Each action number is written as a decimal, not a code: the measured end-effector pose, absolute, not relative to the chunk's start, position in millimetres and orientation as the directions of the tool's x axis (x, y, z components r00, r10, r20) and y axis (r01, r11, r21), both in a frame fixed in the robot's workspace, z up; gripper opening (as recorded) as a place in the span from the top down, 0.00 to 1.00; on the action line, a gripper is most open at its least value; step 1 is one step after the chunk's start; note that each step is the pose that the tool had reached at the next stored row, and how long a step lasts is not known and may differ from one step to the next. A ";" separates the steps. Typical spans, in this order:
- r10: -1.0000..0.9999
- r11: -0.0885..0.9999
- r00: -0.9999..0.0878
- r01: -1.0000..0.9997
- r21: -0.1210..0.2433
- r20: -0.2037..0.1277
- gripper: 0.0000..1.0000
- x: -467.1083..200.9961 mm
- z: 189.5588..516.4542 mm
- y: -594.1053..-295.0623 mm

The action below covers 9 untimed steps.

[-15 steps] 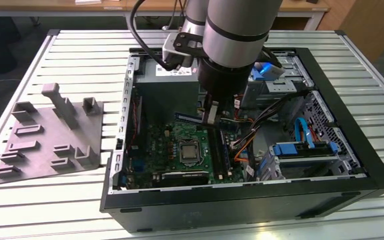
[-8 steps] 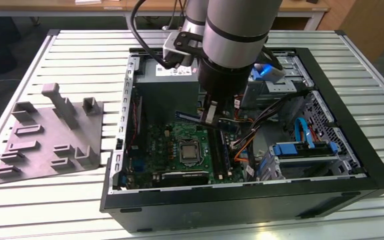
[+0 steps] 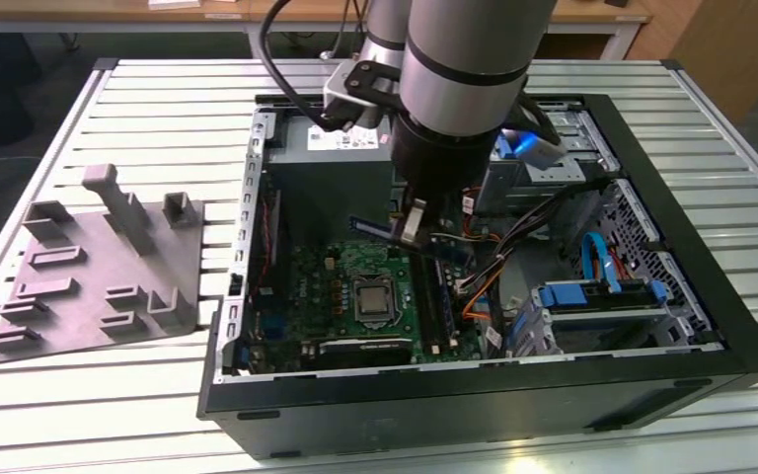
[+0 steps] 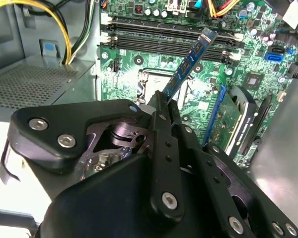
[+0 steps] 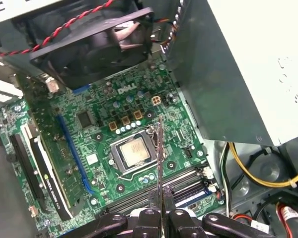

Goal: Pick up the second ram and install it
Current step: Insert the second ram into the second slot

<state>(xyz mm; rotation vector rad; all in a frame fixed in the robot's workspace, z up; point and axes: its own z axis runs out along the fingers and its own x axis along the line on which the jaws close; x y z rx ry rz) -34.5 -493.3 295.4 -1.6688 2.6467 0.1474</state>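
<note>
Arm's tool [image 3: 410,223] inside open case [image 3: 458,405], fingers pressed together, pinching second ram [image 3: 376,228] near its middle. In second wrist view, second ram [image 4: 191,62] juts tilted from tool [image 4: 165,100], far end over black memory slots [image 4: 149,39]; contact unclear. In exterior view, ram hangs over motherboard [image 3: 313,286], 12 o'clock from processor [image 3: 374,302]. Grey holder tray [image 3: 90,286] on worktop [image 3: 155,118], 9 o'clock from case.

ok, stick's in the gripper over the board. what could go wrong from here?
1. The gripper pinches the second ram near its middle, so it may pivot under seating force.
2. It hangs close to the bare processor, beside the slots; a slip could hit it.
</note>
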 end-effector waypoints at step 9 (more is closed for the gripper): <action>-0.840 0.536 -0.540 -0.841 0.075 -0.058 0.86 -34.5 294.7 -493.3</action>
